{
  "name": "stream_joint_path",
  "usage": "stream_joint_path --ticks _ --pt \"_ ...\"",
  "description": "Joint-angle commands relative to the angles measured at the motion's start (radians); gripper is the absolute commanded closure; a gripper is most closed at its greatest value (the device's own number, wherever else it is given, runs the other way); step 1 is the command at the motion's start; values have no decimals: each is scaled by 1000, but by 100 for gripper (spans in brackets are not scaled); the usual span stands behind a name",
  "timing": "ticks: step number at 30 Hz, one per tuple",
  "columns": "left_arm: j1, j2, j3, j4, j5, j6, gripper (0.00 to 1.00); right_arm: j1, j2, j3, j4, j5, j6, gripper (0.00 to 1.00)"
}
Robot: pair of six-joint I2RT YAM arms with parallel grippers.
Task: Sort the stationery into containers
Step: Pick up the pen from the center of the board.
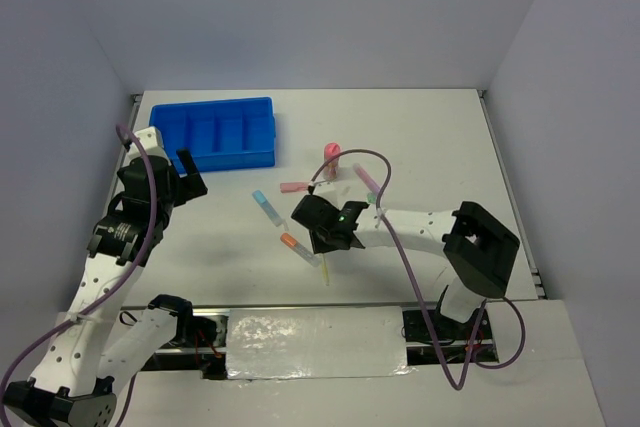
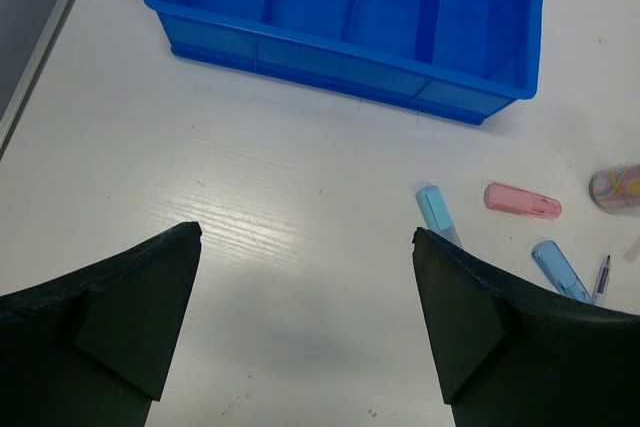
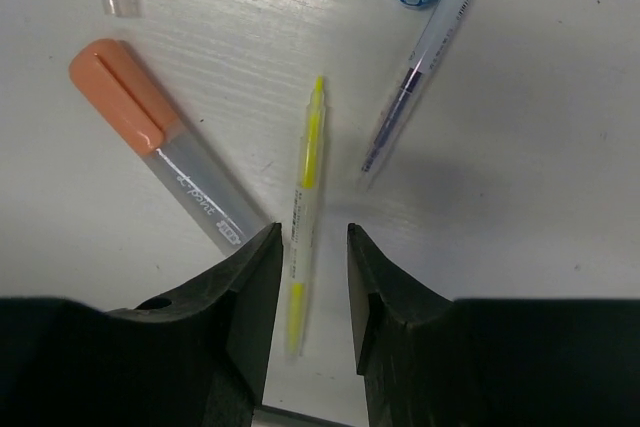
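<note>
My right claw straddles the thin yellow pen, jaws set narrow but not yet pinching. The pen's long axis runs straight through the gap, mid-surface toward the near edge. My left claw hangs released by the blue tray, far-left corner.

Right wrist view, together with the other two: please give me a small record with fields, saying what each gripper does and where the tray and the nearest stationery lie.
right gripper: open, jaws narrowly apart, one on each side of the thin yellow pen
left of that pen: orange-capped marker with clear barrel
right of that pen: thin clear pen with purple ink
left gripper: wide open, holding nothing, over the white table
bright blue divided plastic tray: no stationery visible inside
</note>
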Motion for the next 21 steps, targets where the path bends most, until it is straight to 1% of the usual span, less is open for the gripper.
stream_joint_path --ticks 1,11,12,15,21 --pt "-2 2 12 40 11 23 1 6 30 29 39 -9 0 61" --pt "-2 5 14 37 3 18 1 8 89 31 42 -15 2 62" --pt "-2 6 16 37 5 18 1 9 89 29 41 -17 3 64" --pt "-2 9 14 37 5 18 1 26 92 19 41 -23 12 65" --pt "-2 9 14 37 2 18 1 63 118 -14 41 -50 43 66"
